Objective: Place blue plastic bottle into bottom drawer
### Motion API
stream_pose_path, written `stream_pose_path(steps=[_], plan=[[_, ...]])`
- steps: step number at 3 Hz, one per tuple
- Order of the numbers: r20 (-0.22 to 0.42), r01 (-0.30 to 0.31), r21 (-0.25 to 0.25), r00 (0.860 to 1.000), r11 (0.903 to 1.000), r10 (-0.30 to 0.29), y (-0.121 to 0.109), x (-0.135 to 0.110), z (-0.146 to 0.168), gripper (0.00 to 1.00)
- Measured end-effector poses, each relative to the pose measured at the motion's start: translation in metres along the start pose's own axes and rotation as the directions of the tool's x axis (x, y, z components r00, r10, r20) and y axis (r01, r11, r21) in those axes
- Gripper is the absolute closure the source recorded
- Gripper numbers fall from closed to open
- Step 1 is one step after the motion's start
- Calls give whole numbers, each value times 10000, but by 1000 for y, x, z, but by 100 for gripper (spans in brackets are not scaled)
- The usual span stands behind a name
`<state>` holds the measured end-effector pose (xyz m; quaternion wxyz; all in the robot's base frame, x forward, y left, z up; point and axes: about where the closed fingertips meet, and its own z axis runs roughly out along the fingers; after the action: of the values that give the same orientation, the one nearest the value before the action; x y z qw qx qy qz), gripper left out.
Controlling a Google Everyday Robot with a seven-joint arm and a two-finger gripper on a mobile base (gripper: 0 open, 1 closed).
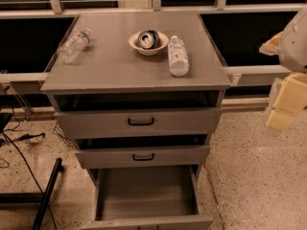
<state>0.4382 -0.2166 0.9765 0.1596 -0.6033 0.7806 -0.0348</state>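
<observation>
The blue plastic bottle (178, 56) lies on its side on the counter (120, 71), just right of the bowl (148, 51); the bottom drawer (144, 193) stands open below. The pincer (287, 102) hangs well to the right, holding nothing, fully open. Risks: the round bottle rolling when nudged; mistaking the thinner bottle (74, 46) for it.

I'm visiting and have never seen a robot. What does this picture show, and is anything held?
One camera looks down at a cabinet from the front. The pale shape at the right edge is the robot's arm, ending in its gripper, its hand, which hangs beside the cabinet and seems to hold nothing. On top lie a stout bottle, a bowl with a can in it, and a thinner bottle at the left. The bottom drawer, pulled out furthest, is where the stout bottle should go.
</observation>
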Motion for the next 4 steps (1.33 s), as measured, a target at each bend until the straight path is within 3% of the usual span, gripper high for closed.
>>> stream_pose_path(steps=[1,2,3,4], plan=[[3,-4,17,10000,10000,4,0,0,0,0],[146,-541,240,9984,9982,538,-12,-4,5,0],[487,-1463,654,9885,9871,1432,-31,-13,15,0],[945,-2637,1221,9628,9568,2533,-53,-27,23,0]])
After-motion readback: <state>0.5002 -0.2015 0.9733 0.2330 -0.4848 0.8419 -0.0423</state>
